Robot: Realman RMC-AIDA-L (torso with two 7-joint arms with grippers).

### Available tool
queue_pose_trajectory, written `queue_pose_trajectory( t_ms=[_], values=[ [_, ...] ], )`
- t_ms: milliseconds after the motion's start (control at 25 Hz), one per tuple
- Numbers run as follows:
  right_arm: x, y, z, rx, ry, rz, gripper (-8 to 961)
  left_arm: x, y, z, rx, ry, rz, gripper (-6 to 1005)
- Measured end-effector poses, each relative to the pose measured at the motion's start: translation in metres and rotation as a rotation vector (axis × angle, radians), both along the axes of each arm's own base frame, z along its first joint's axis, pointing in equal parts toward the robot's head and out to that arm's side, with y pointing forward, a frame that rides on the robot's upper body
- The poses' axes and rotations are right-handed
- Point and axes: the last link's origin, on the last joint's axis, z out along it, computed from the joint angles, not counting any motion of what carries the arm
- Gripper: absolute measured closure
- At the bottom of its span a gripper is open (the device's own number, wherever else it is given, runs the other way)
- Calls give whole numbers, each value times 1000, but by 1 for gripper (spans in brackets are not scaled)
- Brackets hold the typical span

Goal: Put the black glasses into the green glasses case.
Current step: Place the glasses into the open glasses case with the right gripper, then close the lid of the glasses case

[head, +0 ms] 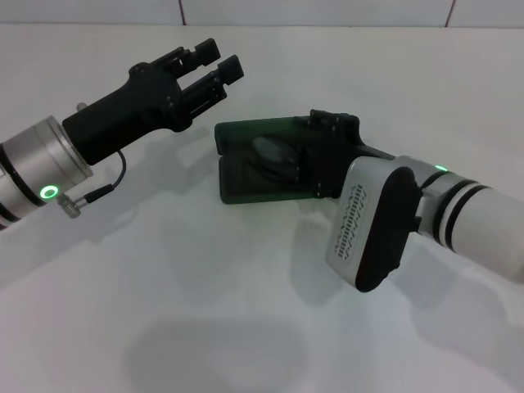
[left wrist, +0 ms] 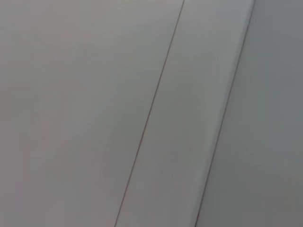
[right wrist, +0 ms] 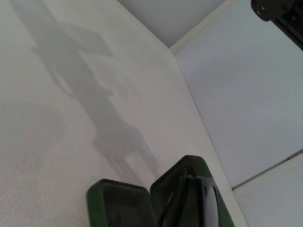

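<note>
The green glasses case point(head: 244, 136) lies open in the middle of the white table. My right gripper holds the black glasses point(head: 274, 155) just over it, lenses faintly visible. My right gripper point(head: 321, 160) is down over the case's right end and hides that end. The right wrist view shows the open case point(right wrist: 118, 201) with the glasses point(right wrist: 208, 198) held over it, but not my right gripper's own fingers. My left gripper point(head: 214, 67) is open and empty, raised above and to the left of the case. It also shows in a corner of the right wrist view point(right wrist: 279, 14).
The white table point(head: 205, 311) meets a white wall point(head: 327, 10) behind the case. The left wrist view shows only pale wall panels with a seam point(left wrist: 156, 94).
</note>
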Motion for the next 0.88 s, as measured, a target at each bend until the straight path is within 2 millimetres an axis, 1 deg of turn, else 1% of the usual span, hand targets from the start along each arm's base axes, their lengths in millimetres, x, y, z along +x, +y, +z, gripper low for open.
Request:
queue_pose_trajectory(
  t_ms=[560,680,800,880],
  values=[
    [-5,-5,-2,27,2,38,444,-1,0,0,2,3,3,439],
    [-9,-9,-4,0,8,42,443,-2,0,1,5,5,10,439],
    [-13,-14,-7,-69,16,27,442,-4,0,3,13,5,17,439],
    [-17,-15,-6,-126,31,1,442,-5,1,5,18,4,20,439]
  ],
)
